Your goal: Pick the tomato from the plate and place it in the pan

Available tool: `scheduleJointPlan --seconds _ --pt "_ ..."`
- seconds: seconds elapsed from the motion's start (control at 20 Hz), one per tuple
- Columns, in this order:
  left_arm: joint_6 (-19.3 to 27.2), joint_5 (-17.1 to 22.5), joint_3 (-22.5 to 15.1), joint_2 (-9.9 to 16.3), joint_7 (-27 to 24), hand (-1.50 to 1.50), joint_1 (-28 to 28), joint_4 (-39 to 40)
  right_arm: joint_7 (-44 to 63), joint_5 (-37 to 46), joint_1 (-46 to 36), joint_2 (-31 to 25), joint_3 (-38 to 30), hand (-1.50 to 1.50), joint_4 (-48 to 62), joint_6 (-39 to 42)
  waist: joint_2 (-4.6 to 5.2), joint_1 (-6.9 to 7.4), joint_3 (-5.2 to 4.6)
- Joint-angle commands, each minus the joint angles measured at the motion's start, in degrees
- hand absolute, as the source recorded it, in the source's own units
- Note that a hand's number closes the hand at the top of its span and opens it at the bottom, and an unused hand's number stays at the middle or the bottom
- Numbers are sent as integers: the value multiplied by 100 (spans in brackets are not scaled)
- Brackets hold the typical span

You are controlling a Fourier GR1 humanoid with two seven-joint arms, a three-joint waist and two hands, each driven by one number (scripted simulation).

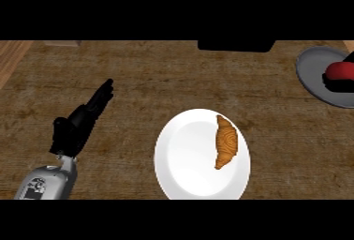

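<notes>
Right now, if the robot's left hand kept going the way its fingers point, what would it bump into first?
Probably nothing. The left hand is open, and its fingers point up and slightly right, over bare counter. The white plate lies off to its right, outside that line. Height is hard to judge.

A black hand (77, 123) with slender, segmented fingers shows at the view's left. It joins a narrow pale wrist piece, then a rounded grey forearm (46, 183) bearing small dark markings on its shell.

Kitchen setting: dark wood-grain counter (173, 79), white plate (183, 164) bearing a croissant (225, 143), grey pan (314, 77) at the right edge.
</notes>
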Motion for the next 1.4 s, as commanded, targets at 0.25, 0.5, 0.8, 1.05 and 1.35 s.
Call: scheduleJointPlan --seconds 0.25,0.5,0.8,1.05,1.35 --pt "-197 143 88 27 33 0 -295 173 849 243 -287 -400 67 -150 1266 852 123 172 11" --pt "-141 28 -60 -95 -81 0 -273 122 644 -87 -390 -359 -269 -150 1249 1005 174 242 38" --pt "-162 89 93 32 23 0 -242 -3 -164 -1030 -482 -284 -1178 -150 979 1327 116 215 54" --pt "-108 -18 4 -38 -50 0 -167 59 -501 -1710 -410 -630 -1837 -150 1023 2190 123 137 54" --pt "-154 11 51 0 -180 0 70 84 -1160 -2063 205 -852 -2165 -150 1116 3239 89 73 41"
